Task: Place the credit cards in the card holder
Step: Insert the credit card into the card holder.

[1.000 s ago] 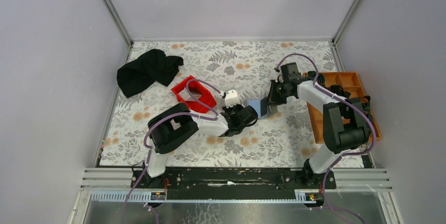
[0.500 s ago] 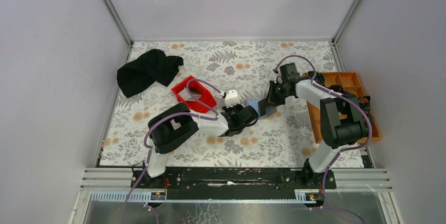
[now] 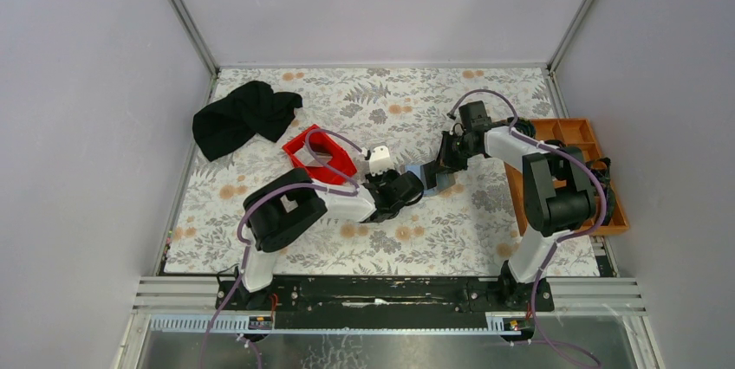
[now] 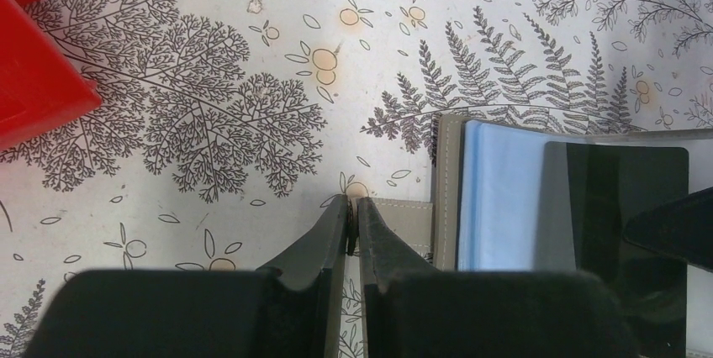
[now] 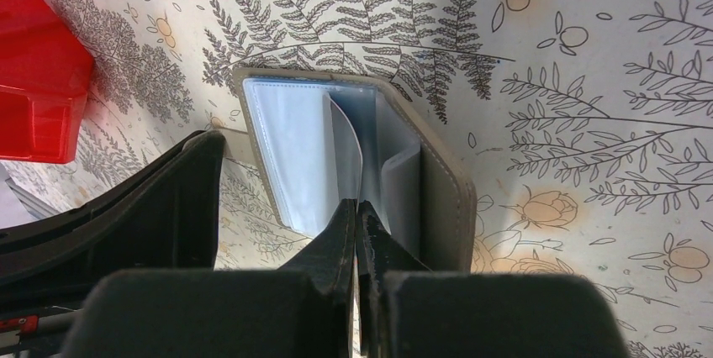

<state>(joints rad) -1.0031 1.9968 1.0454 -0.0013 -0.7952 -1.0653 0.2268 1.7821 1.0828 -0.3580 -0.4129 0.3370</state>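
The grey card holder (image 3: 425,175) lies open mid-table between both grippers. My left gripper (image 4: 353,205) is shut on the holder's grey strap tab (image 4: 404,219). Beside the tab are the holder's grey edge (image 4: 446,181), a light blue pocket and a dark glossy card (image 4: 622,207). My right gripper (image 5: 357,205) is shut on a thin card (image 5: 346,144) seen edge-on, whitish-grey, standing between the holder's pale inner pockets (image 5: 294,148). The grey cover (image 5: 446,190) rises on the right. In the top view the left gripper (image 3: 406,187) and right gripper (image 3: 442,166) nearly meet.
A red plastic bin (image 3: 319,154) stands just left of the left gripper, also in the left wrist view (image 4: 34,81) and the right wrist view (image 5: 38,97). A black cloth (image 3: 244,116) lies at the back left. An orange compartment tray (image 3: 576,139) sits at the right edge.
My right gripper has shifted slightly left, closer to the left gripper, and covers more of the blue pocket. The left arm has barely moved.
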